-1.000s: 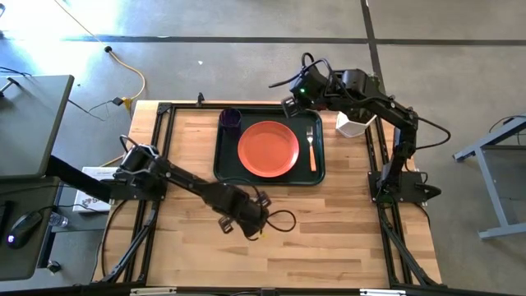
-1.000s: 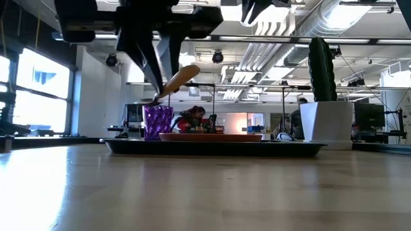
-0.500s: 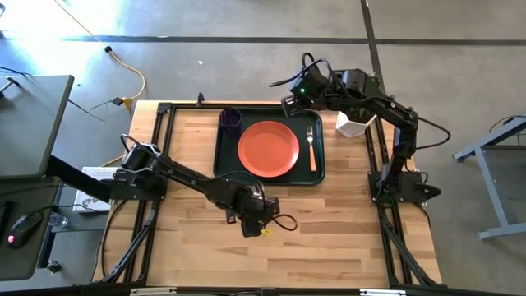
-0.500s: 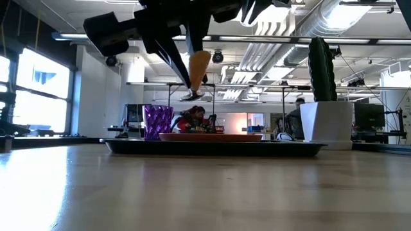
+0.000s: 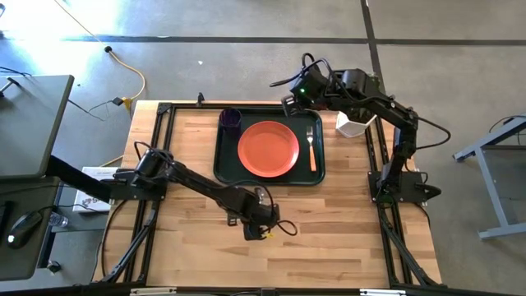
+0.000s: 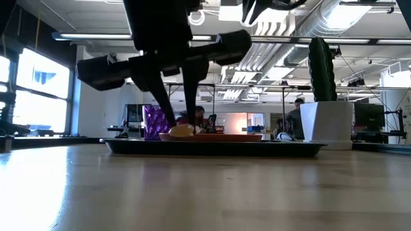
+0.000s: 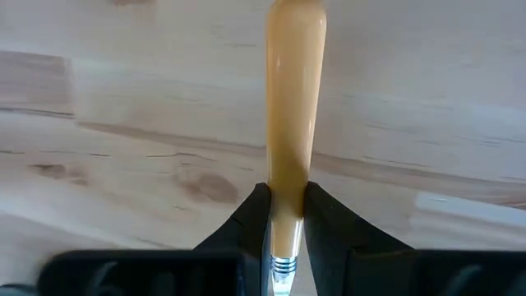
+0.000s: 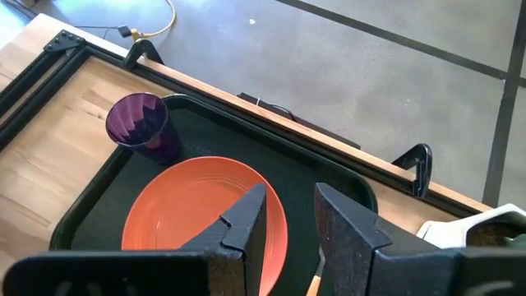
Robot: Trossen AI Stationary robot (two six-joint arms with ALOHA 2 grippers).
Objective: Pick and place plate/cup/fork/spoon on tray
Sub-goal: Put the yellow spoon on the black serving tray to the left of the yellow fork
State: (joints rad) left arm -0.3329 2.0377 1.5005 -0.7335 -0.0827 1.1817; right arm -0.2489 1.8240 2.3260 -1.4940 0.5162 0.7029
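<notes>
Spoon (image 7: 294, 123) in the left gripper (image 5: 261, 224), pinched by its orange handle between the two dark fingers (image 7: 245, 222), out over bare wood in front of the tray (image 5: 223, 164). From table height the handle end hangs just above the tabletop. On the green tray: orange-red plate (image 5: 268, 148) in the middle, purple cup (image 5: 230, 120) in the far left corner, fork (image 5: 311, 146) lying along the right side beside the plate. Right gripper (image 5: 289, 105) hovers over the tray's far edge, fingers (image 8: 242, 226) parted with nothing between them. White pot (image 5: 353, 123) with the cactus sits off the tray to the right.
</notes>
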